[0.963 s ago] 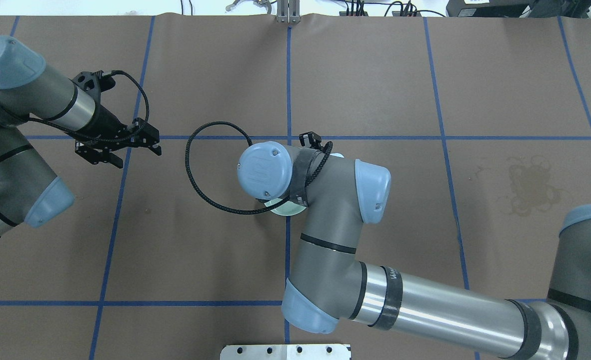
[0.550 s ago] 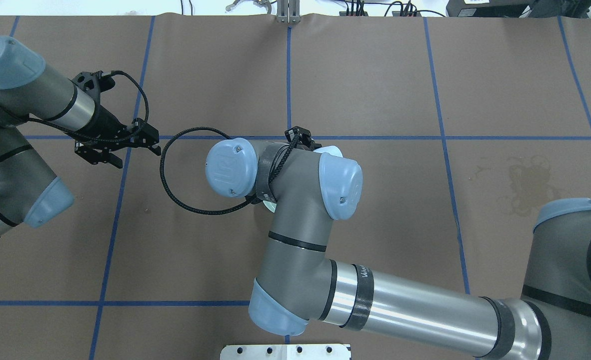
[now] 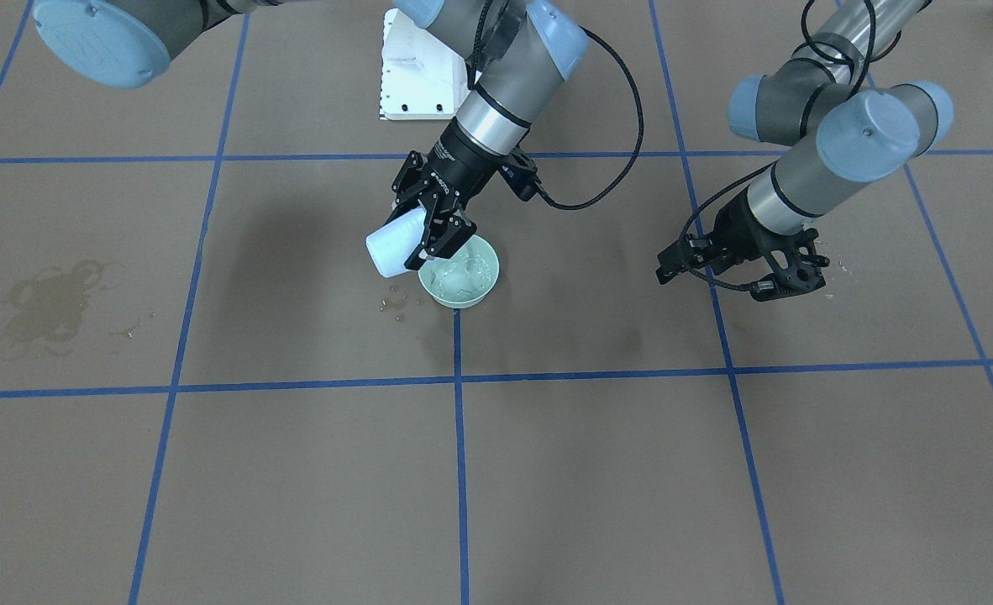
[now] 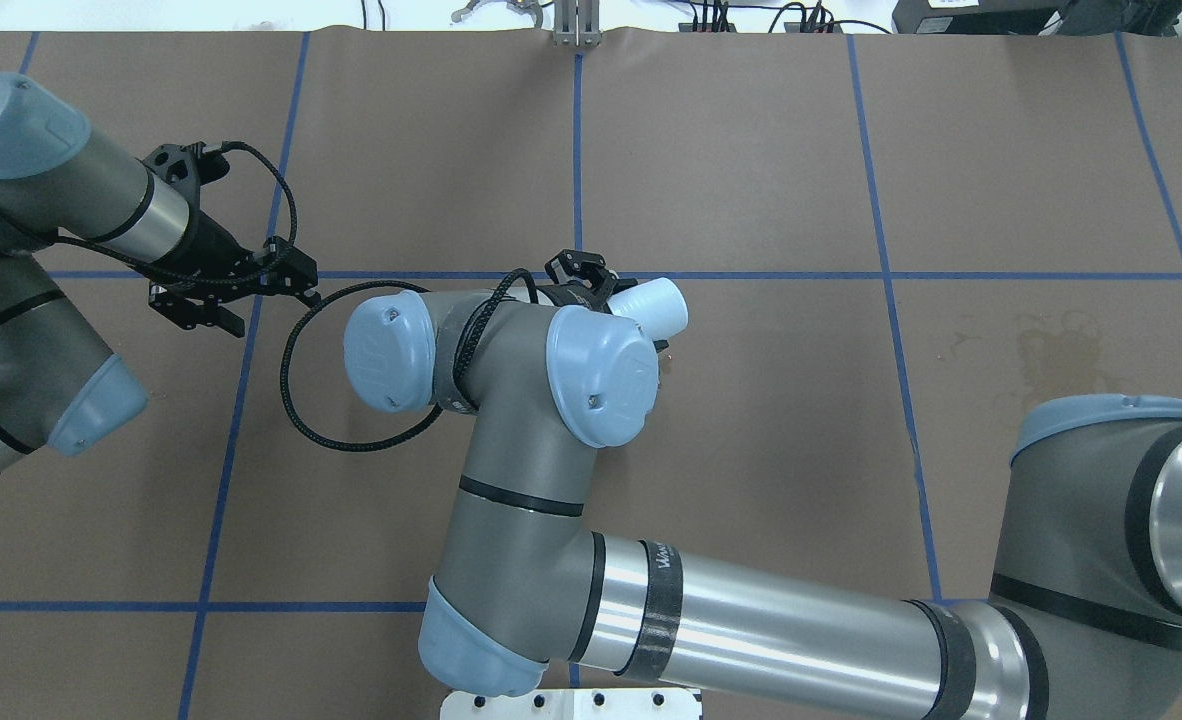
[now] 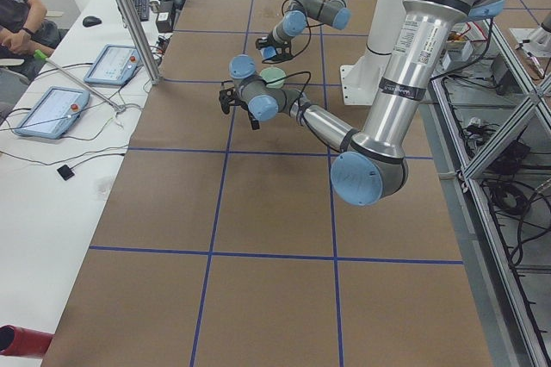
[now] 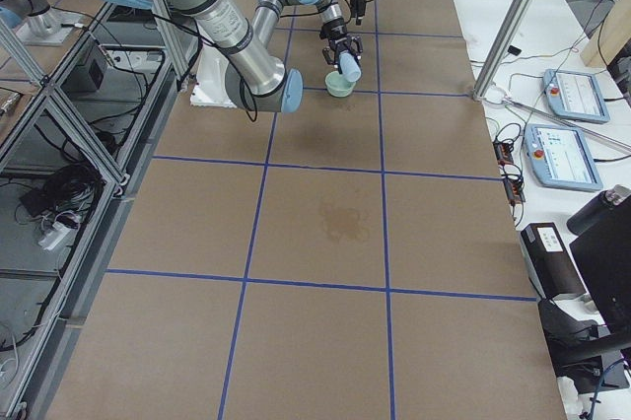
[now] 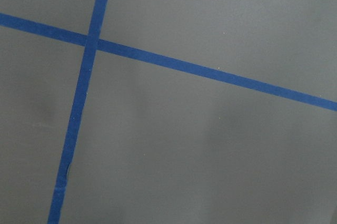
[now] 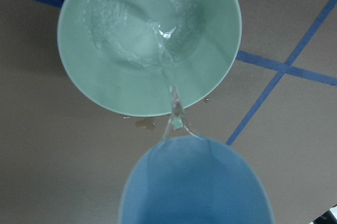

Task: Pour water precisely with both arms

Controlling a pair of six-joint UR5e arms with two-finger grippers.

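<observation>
On the left, above a blue tape line on the brown worktop [image 4: 751,150]: left end effector [image 4: 261,300], fingers spread wide, holding nothing. Near the middle, on another tape line: pale green bowl [image 3: 492,269] with rippling water [image 8: 171,98] inside, fed by a thin stream from the lip of a pale blue cup [image 3: 391,248], tipped far over just above and right of the bowl, clamped in the right end effector [image 3: 419,235]; a few drops [image 3: 394,302] on the worktop beside the bowl. Far right, well apart: a dried, ringed stain [image 3: 51,302].
</observation>
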